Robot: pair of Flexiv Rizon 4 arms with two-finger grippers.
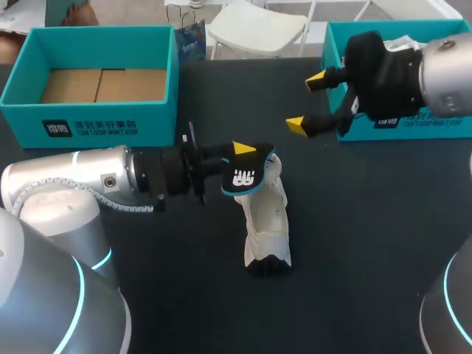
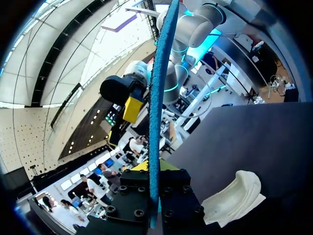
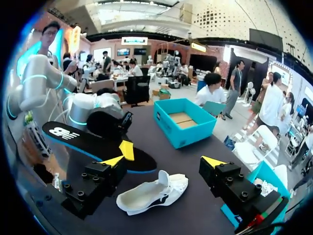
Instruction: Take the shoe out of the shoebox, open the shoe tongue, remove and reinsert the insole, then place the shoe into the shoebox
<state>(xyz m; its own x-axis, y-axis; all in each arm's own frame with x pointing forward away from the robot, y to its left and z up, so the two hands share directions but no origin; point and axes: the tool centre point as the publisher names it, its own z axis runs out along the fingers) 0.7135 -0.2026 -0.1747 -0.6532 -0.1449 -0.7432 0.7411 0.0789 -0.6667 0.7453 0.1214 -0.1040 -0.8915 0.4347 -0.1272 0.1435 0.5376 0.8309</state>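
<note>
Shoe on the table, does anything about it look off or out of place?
The white shoe sits upright, and its insole is out, clamped in the left gripper close by. Nothing looks damaged.

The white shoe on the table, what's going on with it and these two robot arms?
The left end effector is shut on the dark insole, holding it out of the shoe, just above the white shoe lying on the dark table. The right end effector hangs open, holding nothing, near a teal shoebox at the far right. The insole is out and not yet reinserted.
</note>
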